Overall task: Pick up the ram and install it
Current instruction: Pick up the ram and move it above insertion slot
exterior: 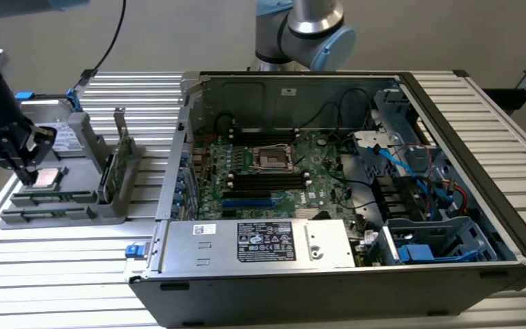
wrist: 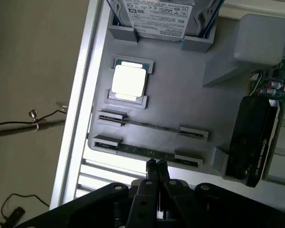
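Observation:
Two ram sticks lie edge-up in slots at the front of a grey parts tray (wrist: 180, 95). One slim green ram (wrist: 137, 149) sits in the outermost slot, the other ram (wrist: 149, 125) one slot further in. My gripper (wrist: 156, 164) is shut, its two black fingertips pressed together well above the tray, clear of the sticks. In the exterior view the gripper (exterior: 27, 177) hangs over the tray at the exterior view's left, above the ram slots (exterior: 51, 199).
A square silver processor (wrist: 128, 81) lies on the tray behind the sticks, with a hard drive (wrist: 164, 14) beyond it. A tall expansion card (exterior: 121, 161) stands upright in the tray. The open computer case (exterior: 482, 226) with its motherboard's memory slots (exterior: 263, 179) fills the exterior view's right.

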Controlling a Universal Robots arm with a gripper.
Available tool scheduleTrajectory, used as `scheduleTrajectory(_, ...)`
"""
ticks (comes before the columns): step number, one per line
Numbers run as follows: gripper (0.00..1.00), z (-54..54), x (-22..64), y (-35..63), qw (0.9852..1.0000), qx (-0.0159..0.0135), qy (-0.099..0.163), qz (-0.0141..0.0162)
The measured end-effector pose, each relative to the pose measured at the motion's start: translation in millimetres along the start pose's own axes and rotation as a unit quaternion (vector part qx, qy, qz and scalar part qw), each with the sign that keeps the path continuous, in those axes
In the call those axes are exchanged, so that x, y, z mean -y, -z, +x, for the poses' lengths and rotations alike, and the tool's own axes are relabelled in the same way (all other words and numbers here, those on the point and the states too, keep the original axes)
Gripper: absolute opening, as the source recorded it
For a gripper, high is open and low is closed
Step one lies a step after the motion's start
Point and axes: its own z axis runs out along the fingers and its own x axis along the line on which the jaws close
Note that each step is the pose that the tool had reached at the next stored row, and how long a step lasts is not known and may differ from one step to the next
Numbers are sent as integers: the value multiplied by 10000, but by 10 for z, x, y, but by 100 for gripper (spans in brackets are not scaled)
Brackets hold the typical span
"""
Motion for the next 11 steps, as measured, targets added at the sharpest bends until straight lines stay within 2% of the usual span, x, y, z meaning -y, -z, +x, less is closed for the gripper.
scheduleTrajectory(6,10,0,0,0,9991,-14,413,17)
scheduleTrajectory(11,10,0,0,0,9967,-29,816,39)
